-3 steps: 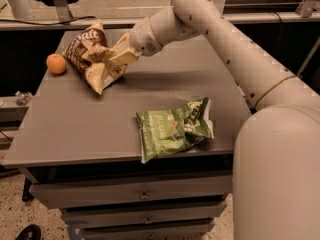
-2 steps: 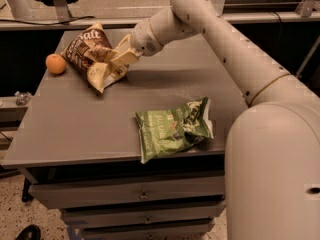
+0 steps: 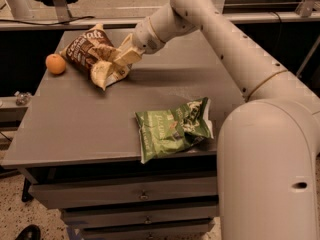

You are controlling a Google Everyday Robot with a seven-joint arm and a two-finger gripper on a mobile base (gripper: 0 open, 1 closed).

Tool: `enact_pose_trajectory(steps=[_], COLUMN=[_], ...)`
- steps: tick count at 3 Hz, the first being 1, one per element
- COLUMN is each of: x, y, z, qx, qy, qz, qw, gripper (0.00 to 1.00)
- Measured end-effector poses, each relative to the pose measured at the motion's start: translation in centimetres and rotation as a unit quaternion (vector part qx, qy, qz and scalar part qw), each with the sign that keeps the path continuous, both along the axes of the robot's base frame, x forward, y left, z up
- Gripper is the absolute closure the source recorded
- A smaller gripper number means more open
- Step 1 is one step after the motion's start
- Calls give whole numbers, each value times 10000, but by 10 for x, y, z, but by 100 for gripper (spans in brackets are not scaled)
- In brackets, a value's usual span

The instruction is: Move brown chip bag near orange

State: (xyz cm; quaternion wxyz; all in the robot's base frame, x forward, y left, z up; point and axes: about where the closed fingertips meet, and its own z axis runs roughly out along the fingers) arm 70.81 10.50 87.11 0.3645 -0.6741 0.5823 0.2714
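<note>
Wrinkly dark-brown foil chip bag (image 3: 92,51) was at the far left of the flat grey table top (image 3: 75,119). It was tilted, with white lettering on the dark upper part and a pale yellow lower end crumpled and folded toward the near side. Couldn't tell if that end rested on the top or hung just over it.

Beige two-finger gripper (image 3: 120,59) was at the bag's right edge, opening at the pale yellow part. White robot arm (image 3: 225,39) reached in from the right.

Small round smooth orange fruit (image 3: 55,64) sat just left of the bag; touching or not, couldn't tell.

Crumpled green foil chip bag (image 3: 172,129) lay flat at the near right edge, well apart from both.

Containers: grey drawers (image 3: 125,194) under the top were shut, contents hidden. Both bags looked closed.
</note>
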Motion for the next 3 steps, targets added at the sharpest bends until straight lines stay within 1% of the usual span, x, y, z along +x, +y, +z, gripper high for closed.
enact_pose_trajectory(steps=[1,2,3], x=[2,2,1], y=[-3,-6,-23], z=[3,7,20], qx=[-71,-112,-117], qy=[5,-4,-81], qz=[-12,-5,-75], qw=[10000,9999,9999], gripper=[12,0,0])
